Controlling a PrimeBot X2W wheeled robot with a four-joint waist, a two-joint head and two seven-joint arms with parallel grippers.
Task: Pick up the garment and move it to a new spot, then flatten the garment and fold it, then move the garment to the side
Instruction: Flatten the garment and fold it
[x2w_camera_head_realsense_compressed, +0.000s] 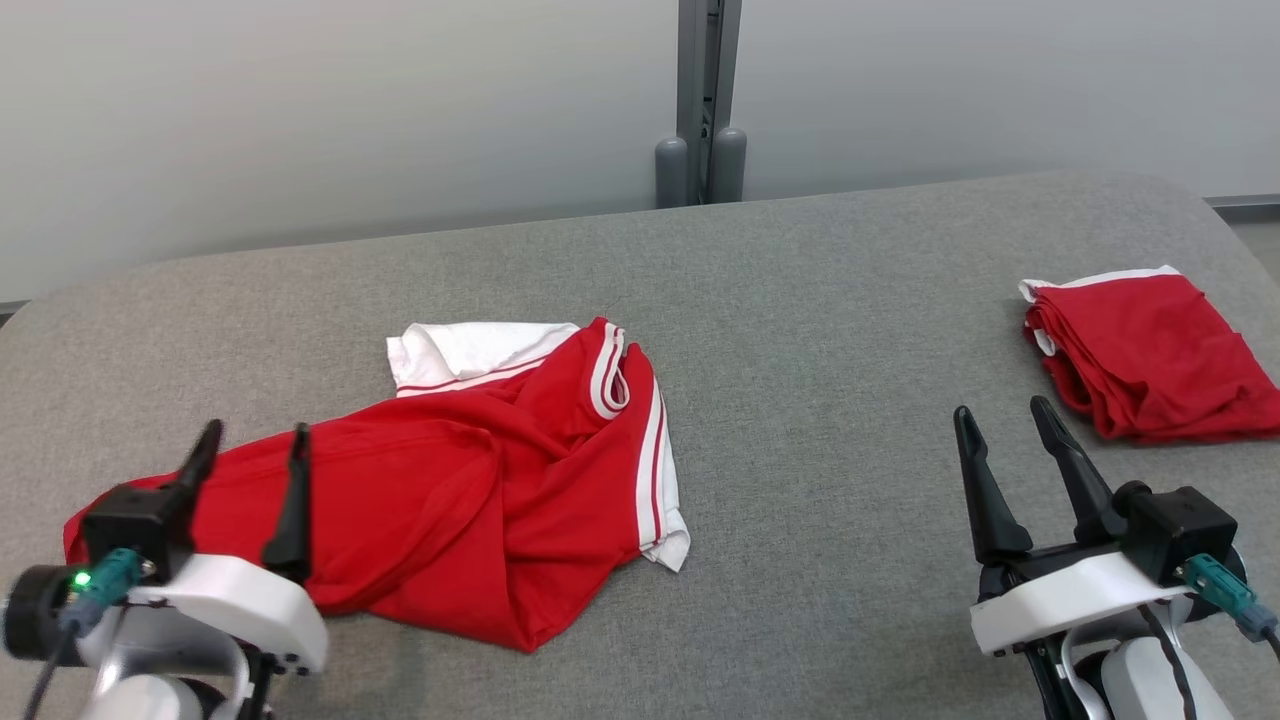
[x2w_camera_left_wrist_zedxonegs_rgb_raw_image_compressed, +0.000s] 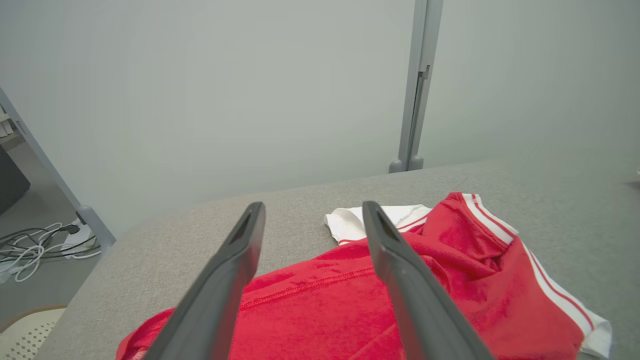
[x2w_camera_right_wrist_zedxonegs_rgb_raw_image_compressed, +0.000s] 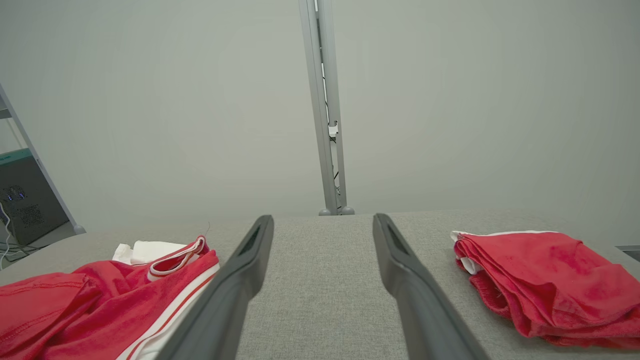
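Nearest, the left gripper (x2w_camera_head_realsense_compressed: 256, 428), its dark fingers spread and empty, covers the near-left end of the crumpled red garment with white striped trim (x2w_camera_head_realsense_compressed: 480, 480). The right gripper (x2w_camera_head_realsense_compressed: 1001, 406), also spread and empty, is over the bare grey fabric-covered table (x2w_camera_head_realsense_compressed: 820, 420). The garment lies left of centre, its long axis running from near-left to far-right. Farther right lies a folded red cloth (x2w_camera_head_realsense_compressed: 1150, 360), cut off by the frame edge. Behind stands a grey metal post (x2w_camera_head_realsense_compressed: 705, 100).

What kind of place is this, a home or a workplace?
Probably a robot test room or lab, not a home: a grey fabric-covered table against plain partition panels joined by a metal post, loose cables on the floor, and a dark equipment box.
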